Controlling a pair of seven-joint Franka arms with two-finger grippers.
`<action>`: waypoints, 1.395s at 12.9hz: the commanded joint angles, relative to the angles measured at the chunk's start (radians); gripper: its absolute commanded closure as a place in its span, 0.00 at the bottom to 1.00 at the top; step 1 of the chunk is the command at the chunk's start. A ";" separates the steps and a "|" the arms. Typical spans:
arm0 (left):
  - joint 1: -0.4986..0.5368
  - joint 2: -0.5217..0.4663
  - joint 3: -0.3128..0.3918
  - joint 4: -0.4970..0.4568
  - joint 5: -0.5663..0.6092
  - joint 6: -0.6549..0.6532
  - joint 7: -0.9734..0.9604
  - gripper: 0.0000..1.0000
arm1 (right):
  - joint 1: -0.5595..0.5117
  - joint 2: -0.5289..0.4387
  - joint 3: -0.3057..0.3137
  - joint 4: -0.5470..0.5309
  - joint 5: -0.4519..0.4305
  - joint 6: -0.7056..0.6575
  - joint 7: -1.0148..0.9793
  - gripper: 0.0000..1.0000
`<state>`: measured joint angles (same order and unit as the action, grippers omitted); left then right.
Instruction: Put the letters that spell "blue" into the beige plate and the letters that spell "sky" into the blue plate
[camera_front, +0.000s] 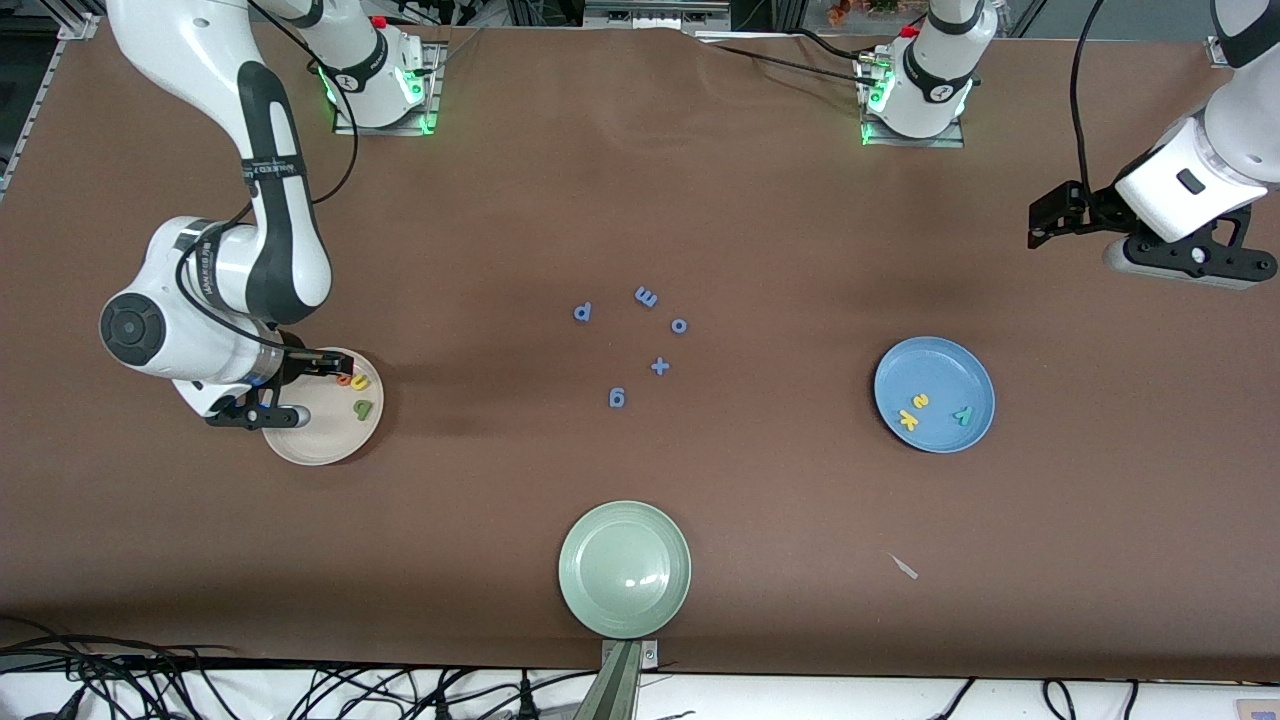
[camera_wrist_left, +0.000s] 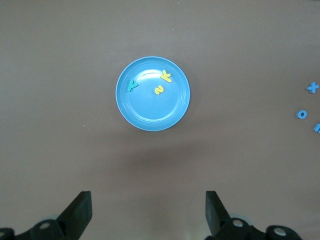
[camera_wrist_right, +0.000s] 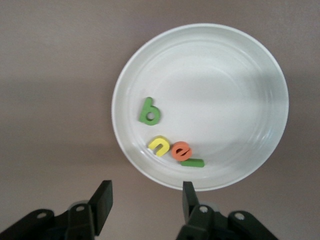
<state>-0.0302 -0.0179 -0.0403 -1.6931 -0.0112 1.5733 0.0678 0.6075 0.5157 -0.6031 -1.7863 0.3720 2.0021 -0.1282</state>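
Observation:
The beige plate (camera_front: 320, 440) (camera_wrist_right: 225, 100) lies at the right arm's end of the table. In it lie the olive-green b (camera_wrist_right: 149, 111) (camera_front: 363, 408), yellow u (camera_wrist_right: 160, 145) (camera_front: 359, 381), orange e (camera_wrist_right: 181, 150) (camera_front: 344, 379) and green bar l (camera_wrist_right: 192, 162). My right gripper (camera_front: 322, 362) (camera_wrist_right: 145, 205) hangs over that plate's rim, open, with nothing between its fingers. The blue plate (camera_front: 940, 365) (camera_wrist_left: 150, 107) holds the yellow s (camera_front: 920, 401) (camera_wrist_left: 159, 90), yellow k (camera_front: 908, 420) (camera_wrist_left: 166, 76) and teal y (camera_front: 962, 415) (camera_wrist_left: 131, 85). My left gripper (camera_front: 1045, 222) (camera_wrist_left: 148, 210) waits high up, open and empty.
Mid-table lie all-blue pieces: p (camera_front: 583, 312), m (camera_front: 646, 296), o (camera_front: 679, 325), a plus sign (camera_front: 659, 366) and g (camera_front: 617, 398). A pale green plate (camera_front: 624, 568) sits near the front edge. A small pale scrap (camera_front: 905, 567) lies nearer the camera than the blue plate.

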 joint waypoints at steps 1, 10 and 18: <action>-0.002 -0.010 -0.003 0.012 0.025 -0.013 -0.005 0.00 | 0.000 0.007 -0.010 0.138 -0.005 -0.143 0.062 0.33; 0.000 -0.010 0.000 0.012 0.025 -0.013 -0.005 0.00 | 0.011 -0.023 -0.105 0.386 -0.051 -0.422 0.079 0.29; 0.000 -0.010 0.000 0.012 0.025 -0.013 -0.005 0.00 | -0.198 -0.212 0.097 0.335 -0.156 -0.493 0.116 0.29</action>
<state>-0.0299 -0.0194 -0.0400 -1.6904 -0.0112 1.5733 0.0678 0.4892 0.3970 -0.5989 -1.4005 0.2581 1.5268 -0.0415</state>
